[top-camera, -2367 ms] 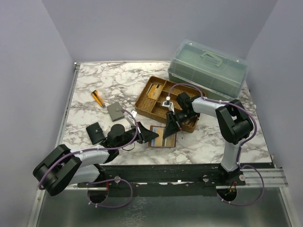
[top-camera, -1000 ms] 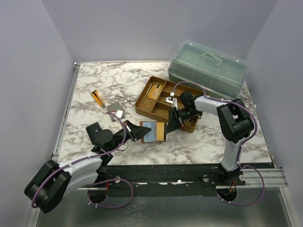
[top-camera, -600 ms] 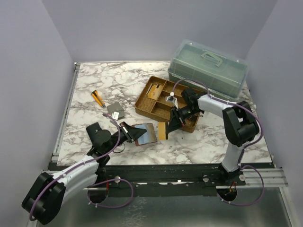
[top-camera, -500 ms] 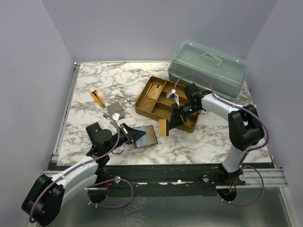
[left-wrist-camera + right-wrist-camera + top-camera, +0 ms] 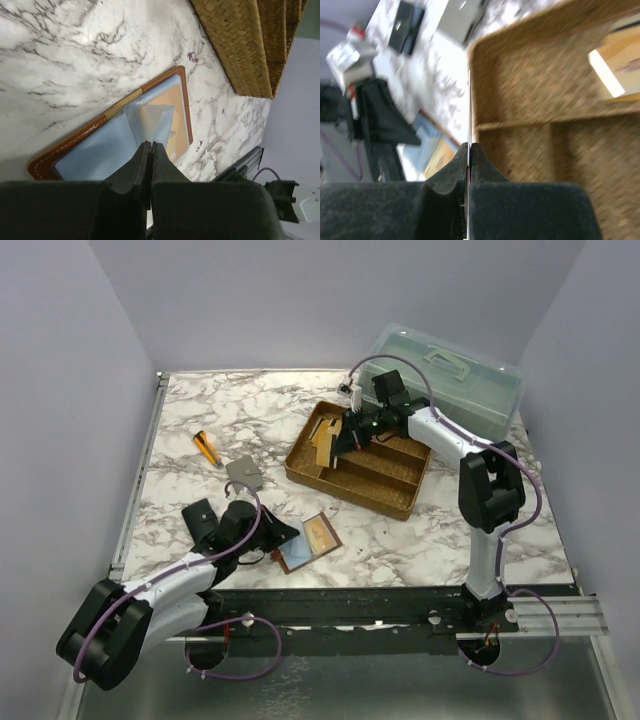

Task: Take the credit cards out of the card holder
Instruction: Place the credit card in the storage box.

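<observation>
Quick look from my end. The woven tray [image 5: 390, 490] sits mid-counter, split into compartments. One small compartment at its far-left end has a couple of loose cards [image 5: 328, 424] leaning in it. The bits of the other compartments I can see show bare weave.

My right gripper [image 5: 333, 445] is over that end of the tray, clenched on a credit card [image 5: 320, 452] that stands on edge between the fingers; from the wrist cam it's just a thin line.

The card holder [image 5: 312, 538] lies open on the counter near the front edge, light-blue faces up. A tan card [image 5: 172, 107] sits in its right pocket. My left gripper [image 5: 150, 146] is pinched tight on the pale pocket flap of the holder.

Behind the tray there's a green see-through box [image 5: 450, 375] with its lid and handle on; I can't make out the contents.

There's a small mark on the tan card, too tiny to read.
</observation>
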`<state>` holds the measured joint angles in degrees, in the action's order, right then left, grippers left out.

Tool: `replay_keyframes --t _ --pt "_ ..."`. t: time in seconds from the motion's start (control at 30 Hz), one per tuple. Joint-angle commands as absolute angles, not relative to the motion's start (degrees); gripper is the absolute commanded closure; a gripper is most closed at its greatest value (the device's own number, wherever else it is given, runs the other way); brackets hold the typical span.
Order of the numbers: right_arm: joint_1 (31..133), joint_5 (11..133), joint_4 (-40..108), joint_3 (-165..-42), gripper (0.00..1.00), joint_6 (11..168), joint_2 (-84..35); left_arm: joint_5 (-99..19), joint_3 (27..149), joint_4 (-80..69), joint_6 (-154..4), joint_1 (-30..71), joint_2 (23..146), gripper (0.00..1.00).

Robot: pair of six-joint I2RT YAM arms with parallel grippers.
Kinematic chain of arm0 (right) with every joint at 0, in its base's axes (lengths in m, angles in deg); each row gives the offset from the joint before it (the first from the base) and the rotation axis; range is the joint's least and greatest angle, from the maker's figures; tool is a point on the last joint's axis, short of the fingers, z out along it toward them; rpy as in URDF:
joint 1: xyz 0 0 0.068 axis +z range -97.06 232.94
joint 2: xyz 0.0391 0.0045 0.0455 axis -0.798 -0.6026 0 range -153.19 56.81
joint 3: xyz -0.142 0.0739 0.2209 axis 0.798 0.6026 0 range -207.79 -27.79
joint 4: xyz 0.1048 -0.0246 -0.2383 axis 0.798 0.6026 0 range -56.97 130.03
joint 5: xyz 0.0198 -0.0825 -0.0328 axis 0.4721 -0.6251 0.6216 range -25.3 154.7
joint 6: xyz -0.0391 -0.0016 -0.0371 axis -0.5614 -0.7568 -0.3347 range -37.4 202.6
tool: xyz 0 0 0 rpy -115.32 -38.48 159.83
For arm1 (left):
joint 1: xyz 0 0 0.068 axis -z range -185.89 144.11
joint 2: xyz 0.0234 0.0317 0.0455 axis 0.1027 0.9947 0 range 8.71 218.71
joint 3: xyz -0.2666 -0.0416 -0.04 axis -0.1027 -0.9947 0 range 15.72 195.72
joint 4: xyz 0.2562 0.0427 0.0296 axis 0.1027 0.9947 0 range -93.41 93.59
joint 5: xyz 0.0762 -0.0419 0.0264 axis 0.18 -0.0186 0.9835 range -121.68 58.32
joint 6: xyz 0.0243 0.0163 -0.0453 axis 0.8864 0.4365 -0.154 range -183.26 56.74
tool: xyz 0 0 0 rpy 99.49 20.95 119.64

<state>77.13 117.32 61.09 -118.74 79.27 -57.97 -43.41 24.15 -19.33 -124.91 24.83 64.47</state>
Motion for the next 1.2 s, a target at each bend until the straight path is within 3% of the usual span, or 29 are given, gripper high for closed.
replay_keyframes --t 0.0,0.27,0.53,0.73,0.87,1.17 --pt "77.02 105.29 54.08 -126.62 1.0 91.52 -63.19 -38.45 28.85 -12.09 -123.62 24.04 67.65 1.0" --pt "77.11 97.79 54.25 -134.96 0.99 95.39 -71.6 -38.5 31.52 -8.96 -122.33 23.82 62.56 0.7" --pt "77.36 94.55 55.27 -140.2 0.96 94.69 -75.24 -41.24 32.77 -9.82 -122.21 23.65 63.1 0.67" --pt "77.44 91.93 56.1 -141.59 0.84 93.58 -76.34 -39.21 33.92 -5.28 -120.21 23.47 59.29 0.63" --pt "77.4 89.66 56.19 -142.4 0.75 92.7 -76.03 -36.56 37.24 2.83 -116.34 23.25 54.19 0.55" --pt "77.37 89.45 56.89 -142.05 0.73 88.12 -70.51 -36.52 43.68 9.85 -109.41 22.72 52.21 0.47"
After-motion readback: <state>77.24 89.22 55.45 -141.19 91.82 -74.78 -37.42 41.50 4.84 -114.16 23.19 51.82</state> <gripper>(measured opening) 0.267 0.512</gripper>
